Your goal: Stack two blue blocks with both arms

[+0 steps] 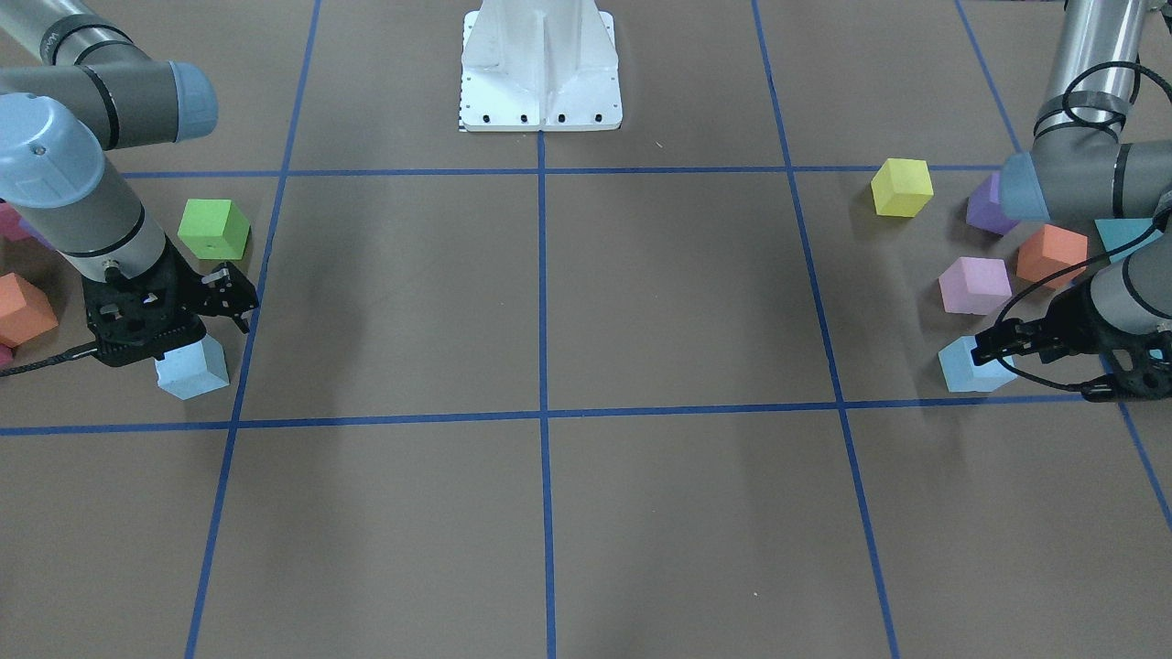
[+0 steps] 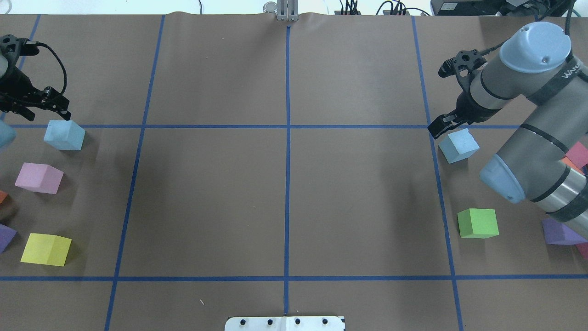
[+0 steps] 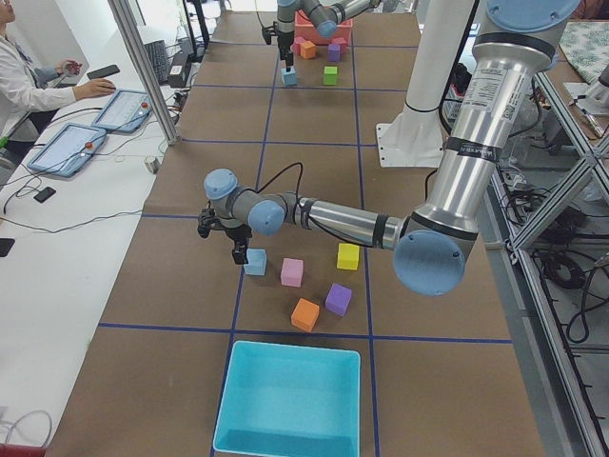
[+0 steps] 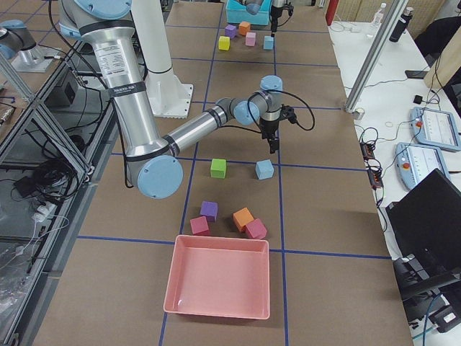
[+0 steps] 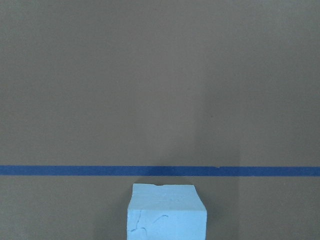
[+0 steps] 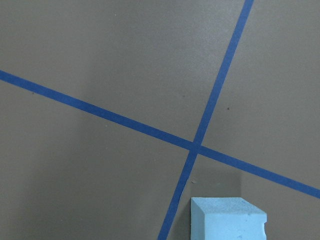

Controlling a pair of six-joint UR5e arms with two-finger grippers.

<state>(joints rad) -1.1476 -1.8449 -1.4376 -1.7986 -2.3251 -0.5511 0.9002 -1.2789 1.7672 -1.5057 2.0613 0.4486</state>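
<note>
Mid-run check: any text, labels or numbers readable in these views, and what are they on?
"WAN", the rest hidden: white letters on the right arm, overhead view.
Printed band on the left arm, left side view: too small to read.
Printed band on the right arm, right side view: too small to read.

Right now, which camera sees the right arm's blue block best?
Overhead: the block shows whole and big. Front view: partly hidden. Right side: whole but small. Left side: tiny, far. Right wrist: only part. Left wrist: not at all.
</note>
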